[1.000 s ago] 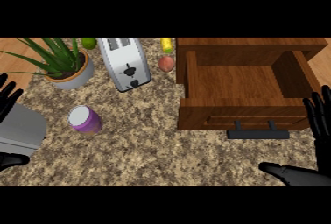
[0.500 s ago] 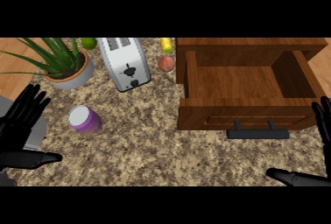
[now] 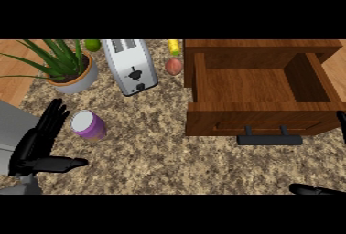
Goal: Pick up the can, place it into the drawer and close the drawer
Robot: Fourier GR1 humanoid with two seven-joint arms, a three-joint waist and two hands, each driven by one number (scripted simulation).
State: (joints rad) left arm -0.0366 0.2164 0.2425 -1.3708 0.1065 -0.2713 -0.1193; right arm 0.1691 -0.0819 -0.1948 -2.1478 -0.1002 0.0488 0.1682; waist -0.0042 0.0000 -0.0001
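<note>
Black left hand (image 3: pixel 34 148), slender segmented fingers (image 3: pixel 52 119), grey forearm (image 3: pixel 24 187)

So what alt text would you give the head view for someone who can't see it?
The robot's open left hand is beside a purple can on a speckled counter; an open wooden drawer waits at right. A toaster and potted plant stand behind.

Speckled brown stone surface (image 3: pixel 169 151) carrying, at left, an upright purple can (image 3: pixel 89 124) with a white top. Along the far edge stand a potted plant (image 3: pixel 67 68), a silver toaster (image 3: pixel 130 65), a green fruit (image 3: pixel 93 45), a yellow item (image 3: pixel 174 46) and a reddish fruit (image 3: pixel 174 66). At right sits an open wooden drawer (image 3: pixel 260 89) with a dark handle (image 3: pixel 269 138).
</note>
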